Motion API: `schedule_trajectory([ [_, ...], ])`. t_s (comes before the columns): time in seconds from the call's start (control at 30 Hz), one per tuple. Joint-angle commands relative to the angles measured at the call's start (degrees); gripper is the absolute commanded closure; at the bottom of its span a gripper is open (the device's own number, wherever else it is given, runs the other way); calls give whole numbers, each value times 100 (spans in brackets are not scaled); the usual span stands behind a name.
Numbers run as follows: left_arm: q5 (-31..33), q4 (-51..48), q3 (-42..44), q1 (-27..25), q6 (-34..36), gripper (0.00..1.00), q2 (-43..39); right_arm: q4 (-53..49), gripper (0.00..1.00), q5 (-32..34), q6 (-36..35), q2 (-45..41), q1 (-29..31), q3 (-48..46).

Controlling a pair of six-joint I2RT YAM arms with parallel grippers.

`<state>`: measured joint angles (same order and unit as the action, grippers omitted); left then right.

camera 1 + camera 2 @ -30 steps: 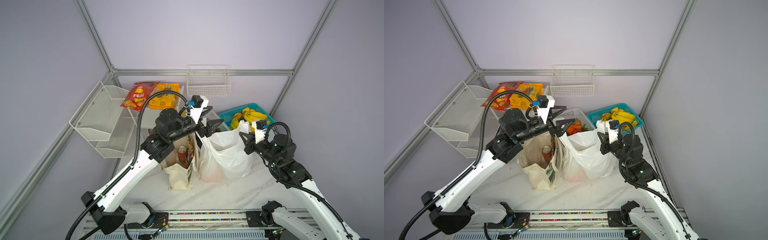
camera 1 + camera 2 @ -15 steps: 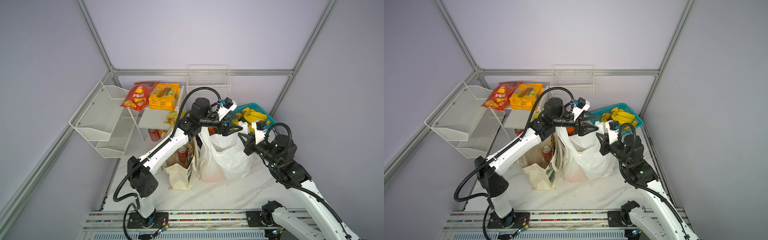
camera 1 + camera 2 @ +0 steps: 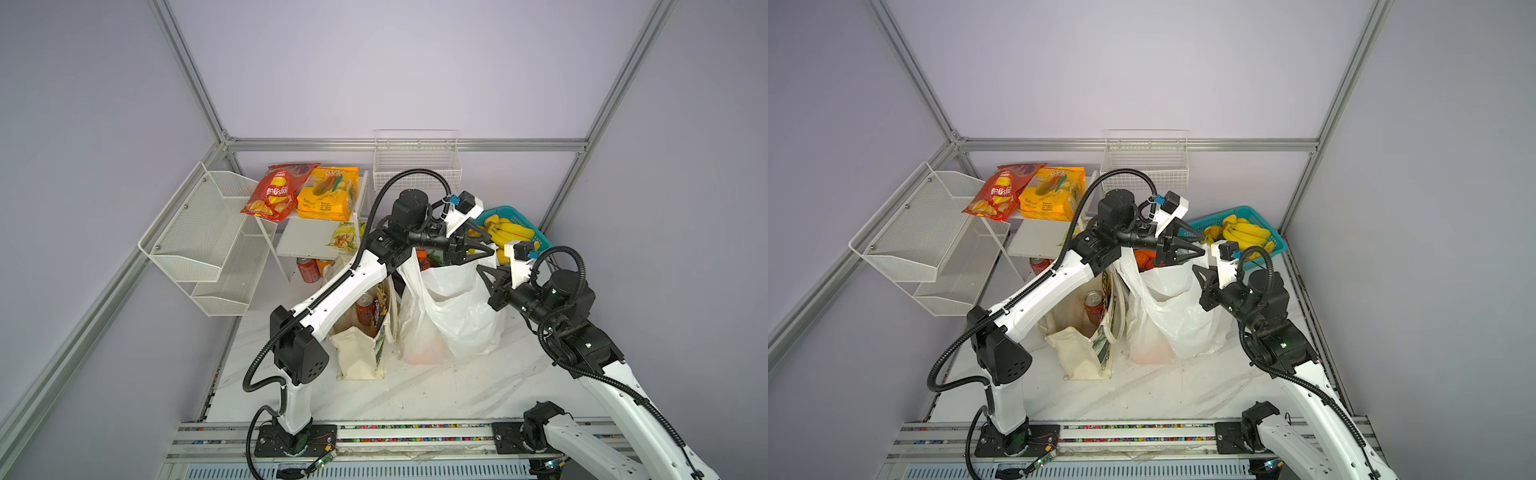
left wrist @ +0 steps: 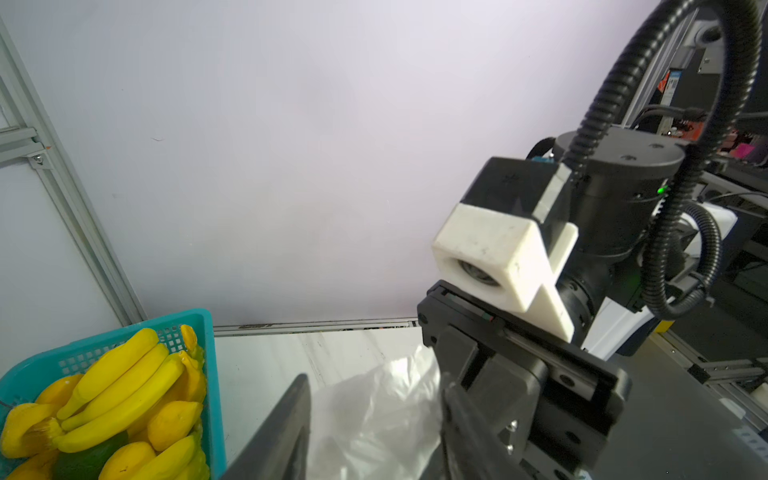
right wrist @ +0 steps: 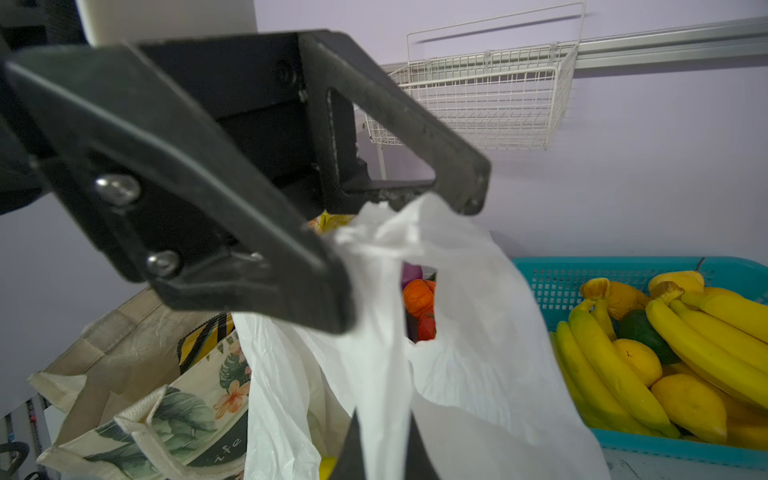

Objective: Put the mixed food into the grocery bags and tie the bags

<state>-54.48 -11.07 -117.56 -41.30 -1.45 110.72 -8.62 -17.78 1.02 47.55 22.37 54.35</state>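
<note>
Thin translucent white plastic carrier bag (image 3: 451, 320) stands upright mid-table, touching the cream canvas tote w/ leaf-print side (image 3: 357, 357) on its left in both top views. Bag mouth is up, loop handles lifted.

Right gripper (image 5: 383, 432) is pinched tight on a strip of handle film running up from it. Left gripper (image 4: 374, 390) has its jaws part-way apart w/ bunched handle film sitting btw them, not clamped. Can't tell if both are on the same loop or one each.

Contents:
- Reddish-brown drink can (image 3: 365, 309) is upright inside the tote.
- Black snack pkt w/ yellow zigzags (image 5: 203, 338) is tucked in next to it.
- Round oranges (image 3: 419, 353) are prob the orange-pink blur low behind the bag wall, not sure.

Around:
- Teal plastic basket (image 5: 602, 266) of yellow bananas is just behind the carrier bag on the right-arm side.
- White wire wall basket (image 3: 415, 166) hangs at the back.
- Red crisp pkt (image 3: 276, 195) and yellow-orange pkt (image 3: 326, 199) lie on the shelf, well apart from the bags.

Step (judgement): packing looks done. Tying the carrier bag is in hand, at the handle-gather stage. Next, the left jaws need to pinch the film btw them. Then both arms cross the handles and pull one through for a knot. Film is thin, so grip firm and pull gently, or it slips or tears. Tote mouth is open, not tied yet.
</note>
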Motion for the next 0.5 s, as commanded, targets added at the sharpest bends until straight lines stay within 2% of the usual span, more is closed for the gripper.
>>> schedule_trajectory([
  [0.0,-93,133,-393,-36,40,64,-52,141,93,-6,28,-38,-40,-21],
  [0.1,-107,173,-326,-32,16,77,-83,118,93,67,59,-27,-41,-12],
  [0.17,-59,294,-209,-45,-69,91,-148,79,87,229,106,-53,-45,-5],
  [0.23,14,501,43,-45,-212,99,-272,13,71,557,151,-147,-40,0],
  [0.27,51,600,210,-40,-289,100,-352,-66,62,780,114,-233,-44,8],
  [0.33,147,804,505,-45,-380,100,-492,-239,51,1290,-105,-445,-41,17],
  [0.37,204,892,632,-44,-443,100,-555,-269,39,1446,-126,-571,-40,-14],
  [0.47,285,1037,836,-44,-599,100,-658,-380,19,1817,-217,-738,-40,-73],
])
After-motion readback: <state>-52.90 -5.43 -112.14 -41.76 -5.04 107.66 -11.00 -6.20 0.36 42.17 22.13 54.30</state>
